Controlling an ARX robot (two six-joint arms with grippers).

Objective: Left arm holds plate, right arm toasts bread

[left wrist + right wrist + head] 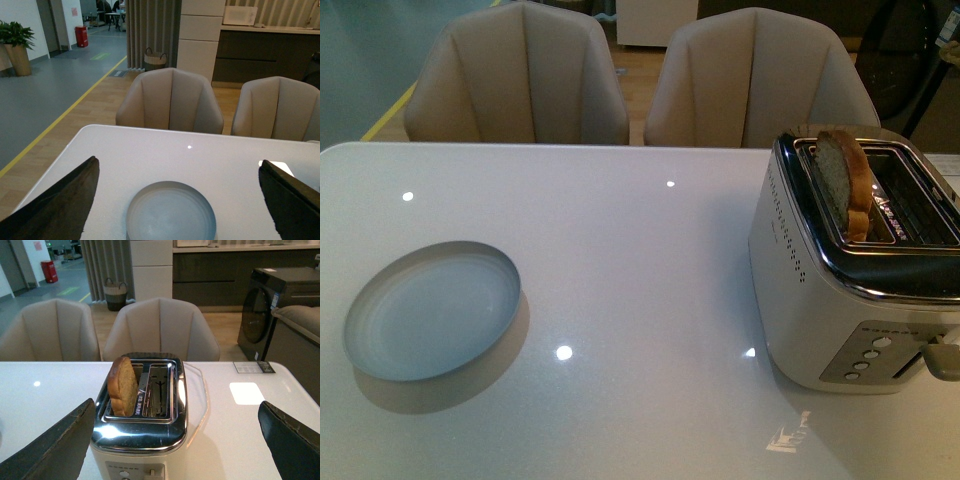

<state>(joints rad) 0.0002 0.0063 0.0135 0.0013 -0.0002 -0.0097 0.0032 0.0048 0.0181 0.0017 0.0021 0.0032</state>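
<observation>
Resting flat on the left part of the white table, the plate is being seen empty, with nothing touching it. In the left wrist view the same plate is lying on the table between the two dark fingers of the left gripper, which are being held wide apart; no contact with the rim is being shown, so this gripper is being recorded as spread and empty. Two beige chairs are standing behind the table's far edge. On the right, the toaster is standing on the table, well apart from the plate. The bread is sitting upright in the toaster's left slot, its rounded top projecting above the chrome. In the right wrist view the bread and toaster are being framed between the right gripper fingers, likewise spread wide and holding nothing.
</observation>
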